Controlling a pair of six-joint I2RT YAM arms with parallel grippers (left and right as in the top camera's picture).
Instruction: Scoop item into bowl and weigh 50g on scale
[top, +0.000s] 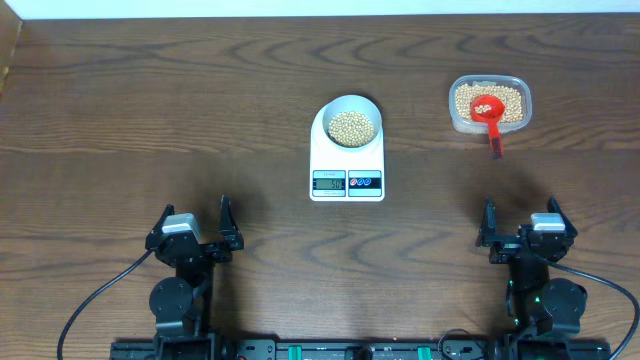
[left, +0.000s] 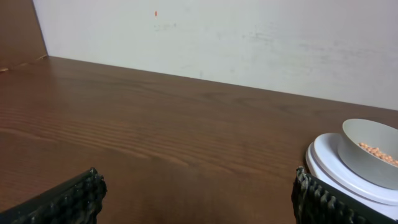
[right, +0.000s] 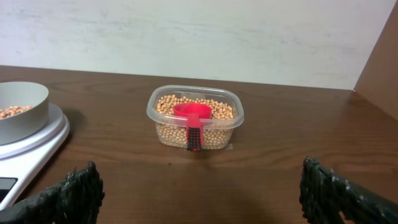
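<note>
The pale bowl (top: 351, 122) sits on the white scale (top: 347, 181) at the table's middle and holds tan beans (top: 352, 126). The bowl (left: 370, 152) and scale (left: 329, 163) also show at the right of the left wrist view, and the bowl (right: 20, 111) and scale (right: 37, 142) at the left of the right wrist view. More beans (top: 489, 98) fill a clear tub (top: 489, 104) at the far right, with a red scoop (top: 491, 115) resting in it. My left gripper (top: 195, 236) and right gripper (top: 522, 230) are open and empty near the front edge.
The tub (right: 195, 119) with the red scoop (right: 193, 118) stands ahead of my right gripper (right: 200, 193). A pale wall backs the table. Only bare wood lies between the fingers of my left gripper (left: 198, 199).
</note>
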